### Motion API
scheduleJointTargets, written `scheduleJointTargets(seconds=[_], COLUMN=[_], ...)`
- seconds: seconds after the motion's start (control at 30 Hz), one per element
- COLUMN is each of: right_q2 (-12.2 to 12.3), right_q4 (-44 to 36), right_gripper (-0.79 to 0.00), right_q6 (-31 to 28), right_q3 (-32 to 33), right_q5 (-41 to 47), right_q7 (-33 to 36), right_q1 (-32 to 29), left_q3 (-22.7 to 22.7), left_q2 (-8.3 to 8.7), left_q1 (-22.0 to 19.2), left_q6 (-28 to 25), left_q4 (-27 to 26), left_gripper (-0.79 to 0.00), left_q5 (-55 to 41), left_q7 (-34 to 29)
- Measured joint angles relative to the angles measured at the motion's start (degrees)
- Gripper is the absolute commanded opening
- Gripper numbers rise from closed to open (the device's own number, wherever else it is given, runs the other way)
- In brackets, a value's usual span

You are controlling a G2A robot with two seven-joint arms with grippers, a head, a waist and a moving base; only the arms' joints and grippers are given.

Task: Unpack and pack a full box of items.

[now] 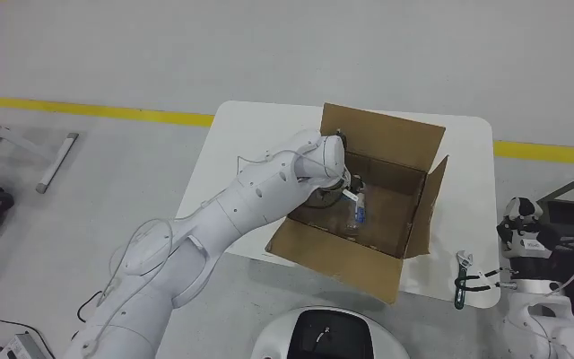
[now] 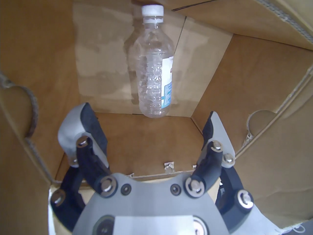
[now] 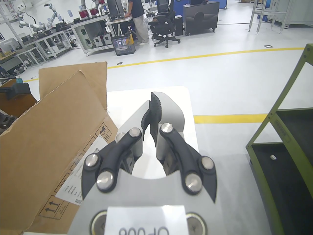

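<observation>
An open cardboard box (image 1: 395, 148) stands on the white table (image 1: 233, 153). A clear plastic bottle (image 2: 154, 74) with a white cap and a blue-and-white label lies on the box floor (image 1: 358, 210). My left gripper (image 2: 151, 124) is down inside the box, open, with nothing between its fingers, just short of the bottle's base. In the top view the left arm goes over the box's near-left wall to the left gripper (image 1: 348, 188). My right gripper (image 3: 153, 113) is shut and empty, held over the table's edge beside the box's outer wall (image 3: 49, 128).
A green-handled tool (image 1: 461, 280) lies on the table's front right corner. The right arm (image 1: 525, 235) stands beyond the table's right edge. A green cart frame (image 3: 291, 113) is close on that side. Box flaps stand up around the opening.
</observation>
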Motion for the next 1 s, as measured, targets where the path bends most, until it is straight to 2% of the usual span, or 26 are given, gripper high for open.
scheduleJointTargets(seconds=[0.27,0.6,0.8,1.0], right_q2=[-0.1,-0.3,-0.5,-0.2], right_q4=[-6.8,-11.8,-11.6,-9.5], right_gripper=[-0.785,-0.785,-0.785,-0.785], right_q6=[0.2,-0.5,-0.5,0.2], right_q3=[-1.2,-10.7,-17.2,-18.5], right_q5=[9.0,11.5,14.1,13.7], right_q7=[5.9,15.6,21.8,26.3], right_q1=[3.4,7.1,7.5,6.9], left_q3=[-5.3,-17.7,-25.2,-31.4], left_q2=[4.53,11.56,14.87,17.56], left_q1=[2.2,8.5,13.5,18.2], left_q6=[-0.7,-1.1,0.2,1.0], left_q4=[-12.5,-30.8,-35.7,-38.3], left_gripper=[0.000,0.000,0.000,0.000], left_q5=[1.0,5.0,7.7,9.2], left_q7=[-0.7,-1.1,0.1,1.0])
